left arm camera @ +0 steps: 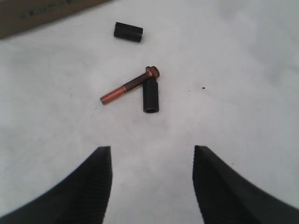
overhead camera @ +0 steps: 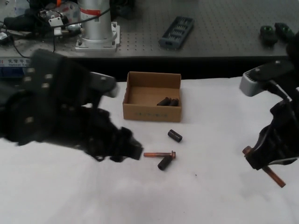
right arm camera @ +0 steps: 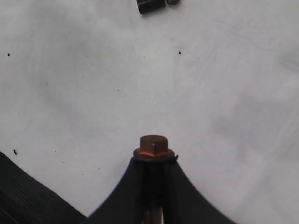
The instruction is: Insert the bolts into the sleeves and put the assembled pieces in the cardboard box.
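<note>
1. Left jaws: spread apart and holding nothing, well above the white tabletop [overhead camera: 210, 200], near the loose bolt [left arm camera: 130, 85].
2. Loose bolt: lying flat on the tabletop, its flanged head touching the first sleeve [left arm camera: 150, 95], which lies on its side.
3. Second sleeve [left arm camera: 128, 31]: on its side, apart from that pair, between it and the cardboard box [overhead camera: 152, 103].
4. Cardboard box: open-topped, at the far side of the tabletop; dark pieces [overhead camera: 168, 101] lie inside near one wall.
5. Right jaws: pinching the shank of the held bolt [right arm camera: 153, 147], its hexagonal head protruding past the fingertips, well apart from the other parts.
</note>
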Robot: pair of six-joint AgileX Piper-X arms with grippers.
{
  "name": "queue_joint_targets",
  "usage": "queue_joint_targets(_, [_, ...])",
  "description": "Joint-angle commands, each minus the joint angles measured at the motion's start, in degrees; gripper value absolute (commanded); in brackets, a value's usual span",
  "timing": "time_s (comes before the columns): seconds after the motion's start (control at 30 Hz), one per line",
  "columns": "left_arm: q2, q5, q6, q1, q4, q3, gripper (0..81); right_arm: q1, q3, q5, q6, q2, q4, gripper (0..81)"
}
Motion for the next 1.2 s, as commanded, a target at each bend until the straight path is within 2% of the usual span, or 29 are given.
queue_joint_targets(0.0, [3.9, -0.7, 1.8, -1.6, -0.3, -3.1, 38.6, -0.1, -0.1, -0.8, -0.5, -1.2, 0.4, 2.9])
queue_joint_targets(0.3, [13.7, -0.1, 2.8, -6.1, 0.8, -7.4, 38.6, -0.1, -0.1, -0.8, -0.5, -1.3, 1.1, 2.9])
queue_joint_targets(0.43, [16.5, -2.8, 6.2, -7.6, 0.6, -8.0, 38.6, -0.1, -0.1, -0.8, -0.5, -1.3, 1.1, 2.9])
queue_joint_targets(0.63, [19.1, -8.0, 6.2, -7.7, -2.1, -8.0, 38.6, -0.1, -0.1, -0.8, -0.5, -1.3, 1.6, 2.9])
queue_joint_targets(0.83, [20.4, -8.1, 6.2, -7.7, -7.4, -8.0, 38.6, -0.1, -0.1, -0.8, -0.5, -1.3, 1.6, 2.9])
queue_joint_targets(1.17, [22.8, -8.1, 6.2, -7.7, -8.2, -8.0, 38.6, -0.1, -0.1, -0.8, -0.5, -1.3, 1.6, 2.9])
